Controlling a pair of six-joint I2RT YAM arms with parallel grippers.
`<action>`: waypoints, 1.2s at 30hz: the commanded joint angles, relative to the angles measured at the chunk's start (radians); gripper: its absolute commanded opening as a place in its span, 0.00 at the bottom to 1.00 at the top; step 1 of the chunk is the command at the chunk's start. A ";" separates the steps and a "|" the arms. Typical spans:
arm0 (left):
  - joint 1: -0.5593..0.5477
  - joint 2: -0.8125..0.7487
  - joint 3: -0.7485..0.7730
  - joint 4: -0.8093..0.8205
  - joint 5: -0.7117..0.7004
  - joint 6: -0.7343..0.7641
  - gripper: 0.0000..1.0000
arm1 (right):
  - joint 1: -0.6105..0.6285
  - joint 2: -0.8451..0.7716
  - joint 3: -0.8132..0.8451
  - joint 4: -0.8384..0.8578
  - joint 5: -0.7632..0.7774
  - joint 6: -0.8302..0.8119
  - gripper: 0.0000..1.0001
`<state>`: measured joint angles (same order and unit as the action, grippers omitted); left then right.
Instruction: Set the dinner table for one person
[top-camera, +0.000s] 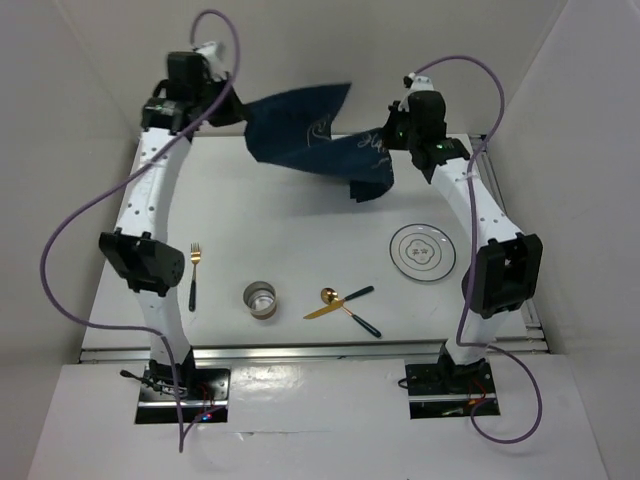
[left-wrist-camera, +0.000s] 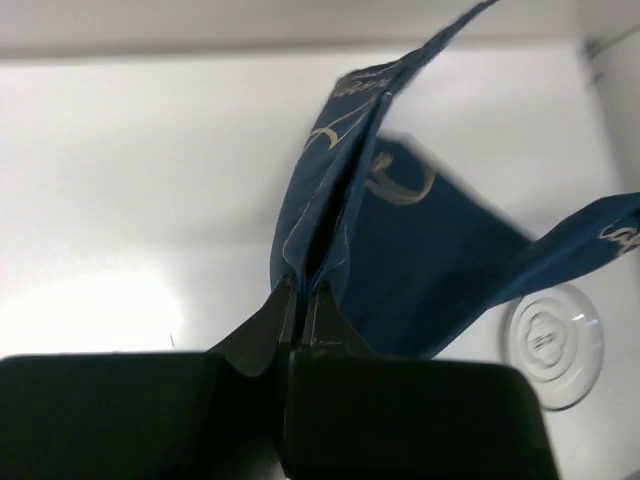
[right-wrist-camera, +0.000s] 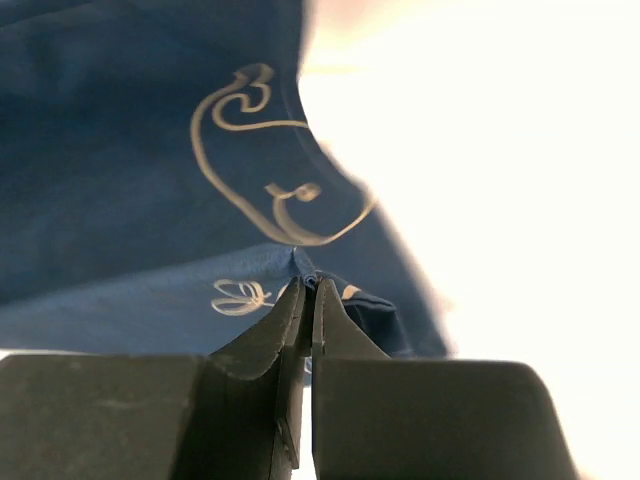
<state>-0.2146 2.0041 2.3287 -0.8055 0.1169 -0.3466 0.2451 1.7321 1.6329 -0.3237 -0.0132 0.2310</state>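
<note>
A navy blue placemat (top-camera: 312, 138) with pale whale drawings hangs in the air over the far side of the white dinner table (top-camera: 300, 230). My left gripper (top-camera: 238, 112) is shut on its left edge, and the cloth (left-wrist-camera: 400, 250) rises from between the left gripper's (left-wrist-camera: 301, 292) black fingers. My right gripper (top-camera: 392, 132) is shut on the right edge; a fold of the cloth (right-wrist-camera: 150, 150) is pinched at the tips of the right gripper (right-wrist-camera: 308, 284). A white plate (top-camera: 422, 252), a fork (top-camera: 195, 274), a metal cup (top-camera: 259, 299), and a gold spoon (top-camera: 350, 310) and knife (top-camera: 340, 304) lie nearer.
The white plate (left-wrist-camera: 553, 345) shows below the hanging cloth in the left wrist view. White walls close in the table at the back and both sides. The cutlery and cup sit in a row toward the near edge, between the two arm bases.
</note>
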 joint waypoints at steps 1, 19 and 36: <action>0.121 -0.034 0.031 -0.022 0.320 -0.156 0.00 | -0.004 0.000 0.133 0.044 -0.019 -0.071 0.00; 0.273 -0.464 -1.180 0.390 0.457 -0.304 0.71 | 0.005 -0.445 -0.711 0.187 -0.021 0.074 0.91; 0.081 -0.188 -0.939 0.203 0.256 -0.183 0.00 | 0.054 -0.025 -0.401 -0.144 -0.016 0.174 0.00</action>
<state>-0.0978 1.7309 1.3449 -0.5350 0.3859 -0.5804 0.2874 1.6505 1.2129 -0.3393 -0.0231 0.3645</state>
